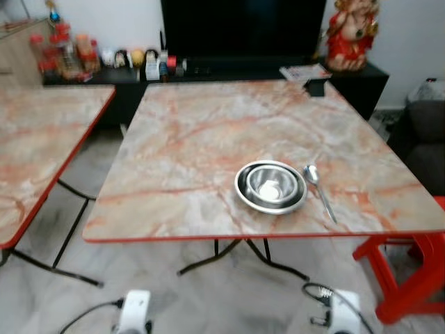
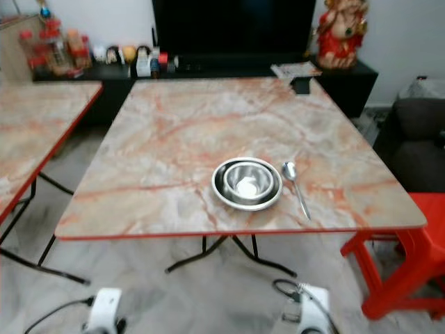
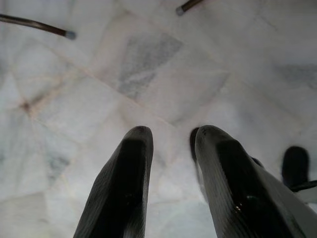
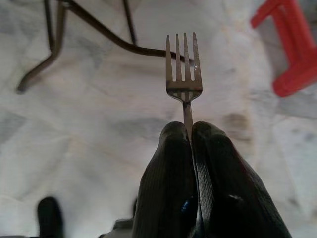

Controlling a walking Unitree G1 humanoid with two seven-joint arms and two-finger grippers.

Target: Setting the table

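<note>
Right hand pinched closed on a fork handle, tines pointing out over the floor. Left hand empty, fingers slightly apart.

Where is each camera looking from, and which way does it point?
Left eye view: from the head, looking forward and down at the table with bowl and spoon; both wrists low.
Right eye view: same head, same table scene, shifted slightly sideways.
Left wrist view: along the left end effector, open, down at the marble floor.
Right wrist view: along the right end effector, shut on a fork, down at the floor.
Shared: both wrist views show floor and table legs.
</note>
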